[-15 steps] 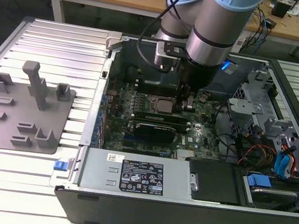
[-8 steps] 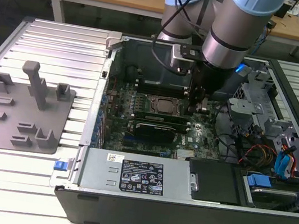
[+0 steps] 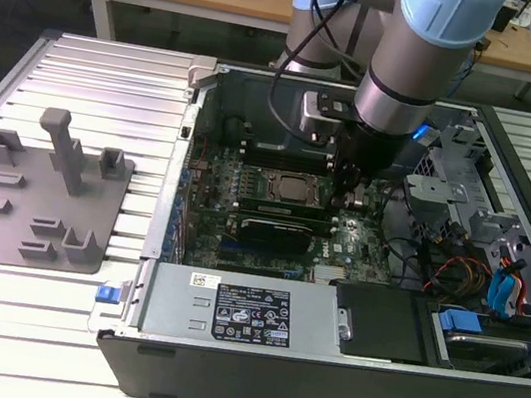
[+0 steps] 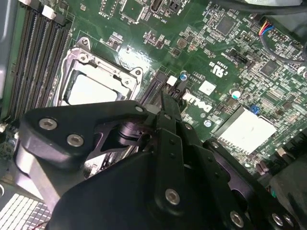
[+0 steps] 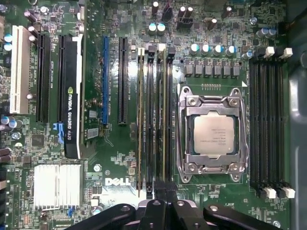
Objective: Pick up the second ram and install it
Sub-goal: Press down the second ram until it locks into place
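The second ram (image 5: 165, 120) stands edge-on in a black slot between the blue slot and the processor socket (image 5: 214, 134). It looks like a thin green-gold strip running the slot's length. Another stick (image 5: 140, 120) stands two slots over. My gripper (image 5: 165, 189) is shut, its black fingertips pressed together right over one end of the second ram. In the second wrist view the gripper (image 4: 163, 98) tapers to a point beside a white slot latch (image 4: 171, 79). In the exterior view the gripper (image 3: 353, 188) reaches down into the open computer case, beside the processor (image 3: 292, 188).
A grey tray (image 3: 31, 212) with bare holders lies on the table at the exterior view's left. A black graphics card (image 5: 71, 96) and a finned heatsink (image 5: 57, 184) sit beside the slots. Case walls, drive cages (image 3: 442, 202) and cables (image 3: 504, 287) crowd the exterior view's right.
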Robot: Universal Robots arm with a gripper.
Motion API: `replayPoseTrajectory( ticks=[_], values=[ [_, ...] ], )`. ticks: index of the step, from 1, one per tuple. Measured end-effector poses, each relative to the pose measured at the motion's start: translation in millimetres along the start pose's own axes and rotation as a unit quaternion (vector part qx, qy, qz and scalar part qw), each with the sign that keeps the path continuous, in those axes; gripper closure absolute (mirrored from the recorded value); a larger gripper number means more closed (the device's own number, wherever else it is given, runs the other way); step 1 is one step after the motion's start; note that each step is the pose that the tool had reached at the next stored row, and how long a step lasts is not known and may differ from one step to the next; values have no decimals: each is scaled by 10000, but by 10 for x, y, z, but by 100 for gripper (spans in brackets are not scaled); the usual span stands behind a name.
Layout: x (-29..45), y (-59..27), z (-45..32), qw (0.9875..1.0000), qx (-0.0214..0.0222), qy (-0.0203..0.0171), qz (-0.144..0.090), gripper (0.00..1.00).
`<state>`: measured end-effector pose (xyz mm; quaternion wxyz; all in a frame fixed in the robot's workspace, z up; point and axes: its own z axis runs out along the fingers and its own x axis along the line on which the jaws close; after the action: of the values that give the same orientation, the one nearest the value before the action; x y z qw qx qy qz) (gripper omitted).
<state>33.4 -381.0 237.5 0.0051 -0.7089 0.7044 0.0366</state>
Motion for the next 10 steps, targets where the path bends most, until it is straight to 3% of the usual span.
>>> replayPoseTrajectory(
  ticks=[10],
  values=[
    [5, -3, 72, 10000, 0, 2, 0, 92]
  ],
)
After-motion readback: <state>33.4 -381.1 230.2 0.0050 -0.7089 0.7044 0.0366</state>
